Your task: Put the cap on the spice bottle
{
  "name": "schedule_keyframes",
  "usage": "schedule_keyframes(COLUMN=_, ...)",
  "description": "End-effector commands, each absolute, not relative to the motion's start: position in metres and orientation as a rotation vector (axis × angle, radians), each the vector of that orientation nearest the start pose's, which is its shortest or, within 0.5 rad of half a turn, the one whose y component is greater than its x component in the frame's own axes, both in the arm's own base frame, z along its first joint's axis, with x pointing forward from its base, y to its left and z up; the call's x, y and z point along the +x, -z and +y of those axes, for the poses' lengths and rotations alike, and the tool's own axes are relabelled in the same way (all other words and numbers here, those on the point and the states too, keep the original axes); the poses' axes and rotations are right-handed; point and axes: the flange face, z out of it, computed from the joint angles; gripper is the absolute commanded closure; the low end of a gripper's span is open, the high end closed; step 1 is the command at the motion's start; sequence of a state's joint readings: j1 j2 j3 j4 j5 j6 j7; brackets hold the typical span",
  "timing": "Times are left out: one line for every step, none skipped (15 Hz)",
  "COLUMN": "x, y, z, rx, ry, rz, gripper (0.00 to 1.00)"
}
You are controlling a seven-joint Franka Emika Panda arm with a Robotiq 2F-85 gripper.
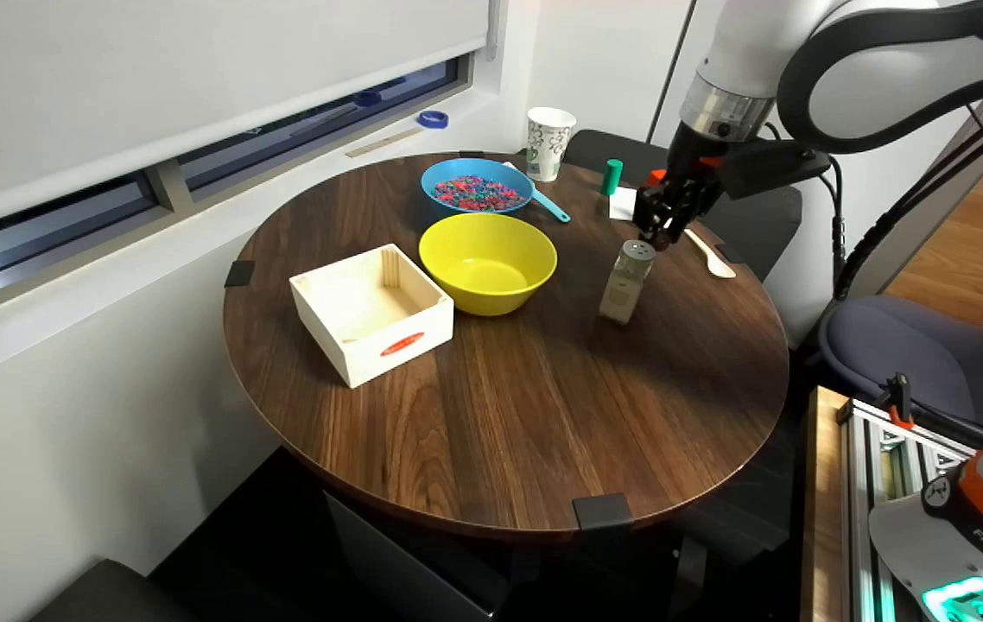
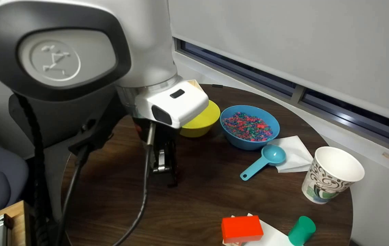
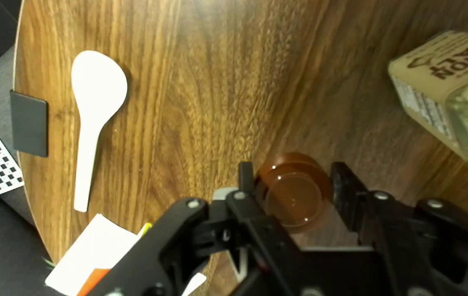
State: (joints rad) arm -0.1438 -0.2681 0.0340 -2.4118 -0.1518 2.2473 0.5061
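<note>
Gripping a translucent brown cap: the jaws, closed on its sides; which end faces up is unclear. Spice bottle: standing on the table near the jaws, well in from the edge, long axis vertical, perforated top upward. A strip of table separates it from yellow bowl. White spoon: lying between bottle and edge.

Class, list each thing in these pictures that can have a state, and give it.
spice bottle: upright, uncapped
cap: gripped, off the bottle
claw: closed on the cap
blue bowl: upright, holding coloured bits
yellow bowl: upright
wooden box: open-topped
paper cup: upright
white spoon: lying flat
blue scoop: lying down
green cylinder: standing
</note>
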Motion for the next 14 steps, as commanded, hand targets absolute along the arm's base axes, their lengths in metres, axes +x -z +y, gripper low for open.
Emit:
schedule_keyframes(x=0.455, y=-0.457, z=-0.041, rx=-3.201, ry=0.274, rz=0.822, gripper=0.76)
schedule_keyframes(x=0.455, y=-0.466, z=-0.038, rx=-3.206, ry=0.300, rz=0.801, gripper=0.76)
schedule_keyframes(x=0.455, y=-0.473, z=-0.035, rx=-3.205, ry=0.317, rz=0.782, gripper=0.76)
schedule_keyframes(x=0.455, y=-0.481, z=-0.031, rx=-3.191, ry=0.334, rz=0.763, gripper=0.76)
schedule_keyframes(x=0.455, y=-0.486, z=-0.027, rx=-3.184, ry=0.359, rz=0.751, gripper=0.76)
schedule_keyframes(x=0.455, y=-0.491, z=-0.024, rx=-3.177, ry=0.370, rz=0.736, gripper=0.76)
schedule_keyframes(x=0.455, y=-0.494, z=-0.021, rx=-3.166, ry=0.375, rz=0.722, gripper=0.76)
schedule_keyframes(x=0.454, y=-0.496, z=-0.017, rx=-3.153, ry=0.374, rz=0.710, gripper=0.76)
schedule_keyframes(x=0.454, y=-0.498, z=-0.013, rx=-3.143, ry=0.373, rz=0.698, gripper=0.76)
schedule_keyframes(x=0.453, y=-0.498, z=-0.009, rx=-3.127, ry=0.368, rz=0.692, gripper=0.76)
schedule_keyframes(x=0.452, y=-0.499, z=-0.006, rx=-3.110, ry=0.361, rz=0.685, gripper=0.76)
schedule_keyframes(x=0.452, y=-0.499, z=-0.002, rx=-3.087, ry=0.349, rz=0.678, gripper=0.76)
schedule_keyframes(x=0.451, y=-0.499, z=0.001, rx=-3.068, ry=0.338, rz=0.677, gripper=0.76)
schedule_keyframes(x=0.451, y=-0.499, z=0.004, rx=-3.050, ry=0.326, rz=0.678, gripper=0.76)
